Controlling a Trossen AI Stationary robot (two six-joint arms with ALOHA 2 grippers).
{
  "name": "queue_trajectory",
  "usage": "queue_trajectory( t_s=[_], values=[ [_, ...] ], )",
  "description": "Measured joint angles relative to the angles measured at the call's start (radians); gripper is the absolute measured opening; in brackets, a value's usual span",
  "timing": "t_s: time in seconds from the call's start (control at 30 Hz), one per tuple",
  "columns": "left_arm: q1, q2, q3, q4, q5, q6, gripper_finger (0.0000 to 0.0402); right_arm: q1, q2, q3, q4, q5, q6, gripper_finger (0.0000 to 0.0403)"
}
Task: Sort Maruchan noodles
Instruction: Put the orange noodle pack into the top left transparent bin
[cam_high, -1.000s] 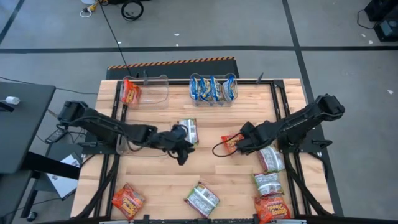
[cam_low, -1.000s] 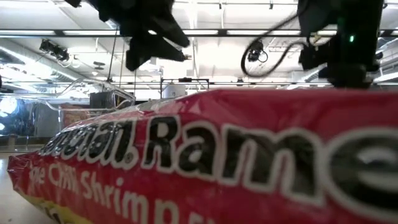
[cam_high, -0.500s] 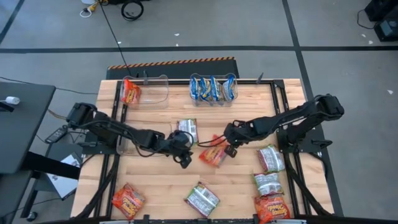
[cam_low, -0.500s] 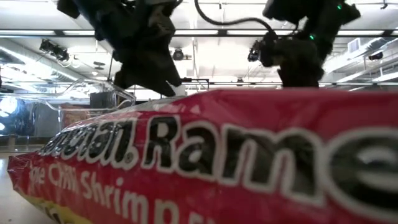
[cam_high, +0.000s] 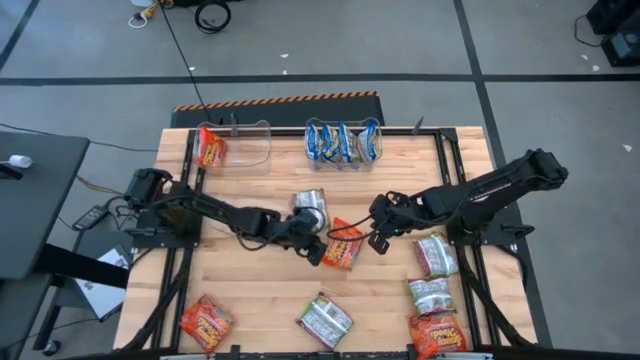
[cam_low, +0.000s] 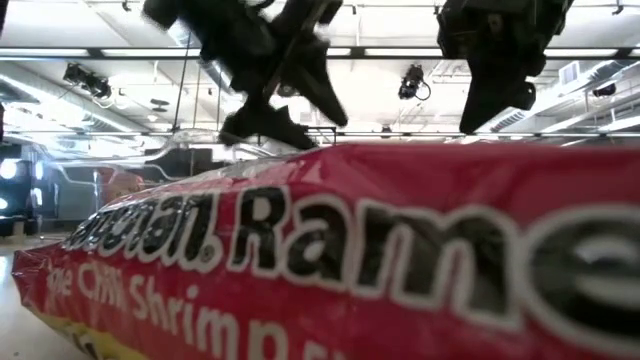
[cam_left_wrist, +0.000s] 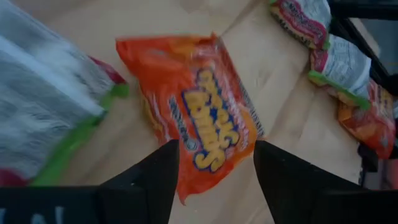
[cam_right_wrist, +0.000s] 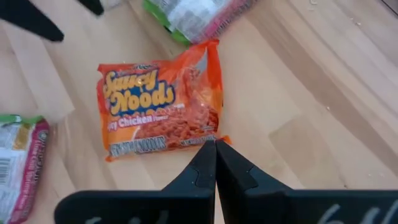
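At far left you see one orange packet binned; the blue packets fill the next bin. Left fingers, spread, straddle the centre packet; right fingers are pressed together. Seven packets lie loose on the counter.

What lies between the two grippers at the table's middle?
In the high view, an orange packet lies flat between the left gripper and right gripper. The left's fingers are open, the right's shut.
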Motion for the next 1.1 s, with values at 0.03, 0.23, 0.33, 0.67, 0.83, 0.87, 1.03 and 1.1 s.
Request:
queue_trajectory(
  t_s=[0.03,0.23,0.33,0.67,0.83,0.87,1.03,1.1],
  values=[
    [0.003,-0.002,0.039,-0.064,-0.002,0.017,0.0211,0.003,-0.002,0.000,-0.001,0.000,0.006,0.0009],
    [0.040,-0.002,0.189,-0.291,-0.051,0.126,0.0208,0.013,0.003,0.000,-0.026,0.000,0.009,0.0009],
    [0.093,-0.001,0.215,-0.254,-0.041,0.226,0.0208,0.012,0.004,0.000,-0.025,0.000,0.016,0.0009],
    [0.287,0.033,0.222,-0.488,-0.120,0.344,0.0208,0.027,0.005,0.000,-0.038,-0.024,0.075,0.0010],
    [0.304,0.027,0.221,-0.606,-0.182,0.362,0.0208,0.045,0.005,0.000,-0.037,-0.024,0.100,0.0011],
    [0.306,0.027,0.222,-0.630,-0.195,0.358,0.0208,0.048,0.005,0.000,-0.038,-0.024,0.106,0.0011],
    [0.325,0.021,0.222,-0.801,-0.326,0.353,0.0208,0.059,0.005,0.000,-0.038,0.000,0.132,0.0011],
    [0.336,0.018,0.222,-0.887,-0.365,0.343,0.0208,0.060,0.005,0.000,-0.038,0.000,0.133,0.0011]
  ],
)
